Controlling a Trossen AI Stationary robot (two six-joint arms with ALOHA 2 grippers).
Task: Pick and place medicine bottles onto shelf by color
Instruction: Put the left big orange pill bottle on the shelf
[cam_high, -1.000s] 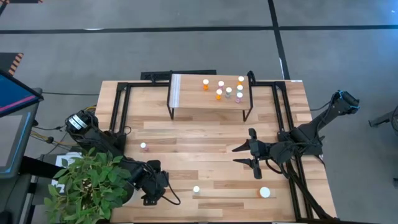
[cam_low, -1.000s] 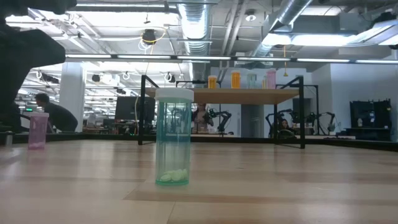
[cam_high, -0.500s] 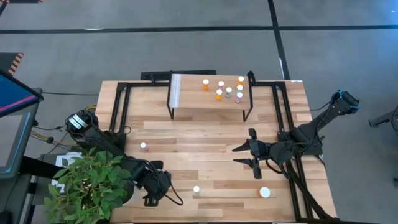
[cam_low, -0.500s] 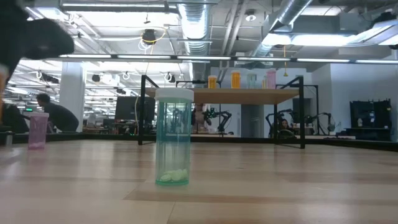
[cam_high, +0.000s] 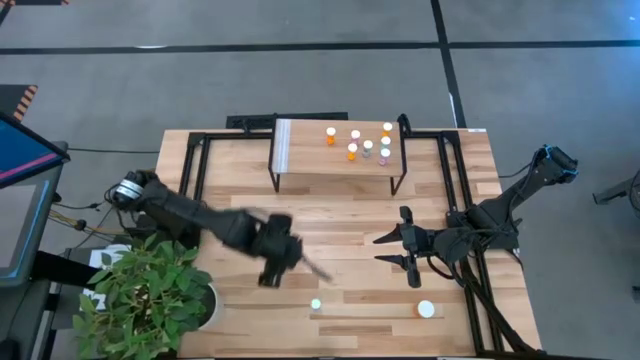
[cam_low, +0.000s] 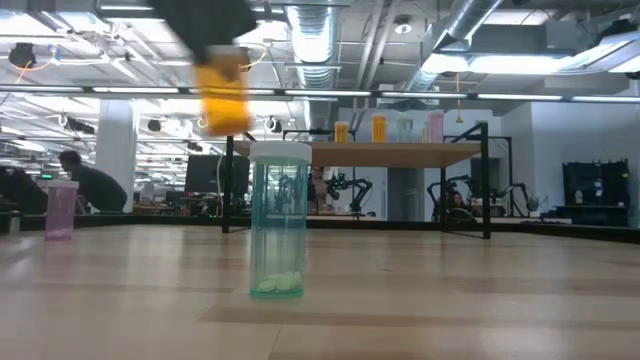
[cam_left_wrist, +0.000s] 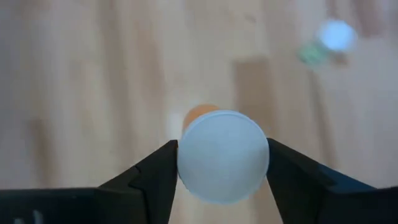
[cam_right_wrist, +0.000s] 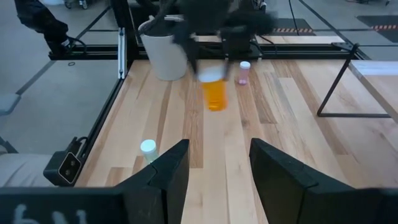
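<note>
My left gripper (cam_high: 279, 252) is over the middle of the table, shut on an orange medicine bottle (cam_right_wrist: 215, 94) with a white cap, high above the wood (cam_low: 224, 96). A green bottle (cam_high: 316, 304) stands on its base near the table's near edge (cam_low: 278, 220). A pink bottle (cam_low: 61, 208) stands toward the left (cam_right_wrist: 244, 73). The shelf (cam_high: 300, 160) at the far side carries several orange, pink and green bottles (cam_high: 366, 142). My right gripper (cam_high: 398, 249) waits open at the right, touching nothing. My left gripper pinches the orange bottle by its white cap (cam_left_wrist: 186, 155), one finger (cam_left_wrist: 152, 180) on each side of the cap's rim. The fingers come from above, pointing down. The bottle hangs upright below them, lifted clear of the table (cam_right_wrist: 215, 99).
A potted plant (cam_high: 148, 298) in a white pot (cam_right_wrist: 165, 57) stands at the near-left corner. A white-capped bottle (cam_high: 427, 309) stands near the near-right corner. Black frame rails (cam_high: 196, 170) run along both sides. Bare wood lies between the shelf and the green bottle.
My left arm has swung from beside the plant at the near-left corner toward the table's middle, moving right and toward the far edge and rising. The orange bottle has come into the low view, high above the green bottle. The right arm has kept still.
</note>
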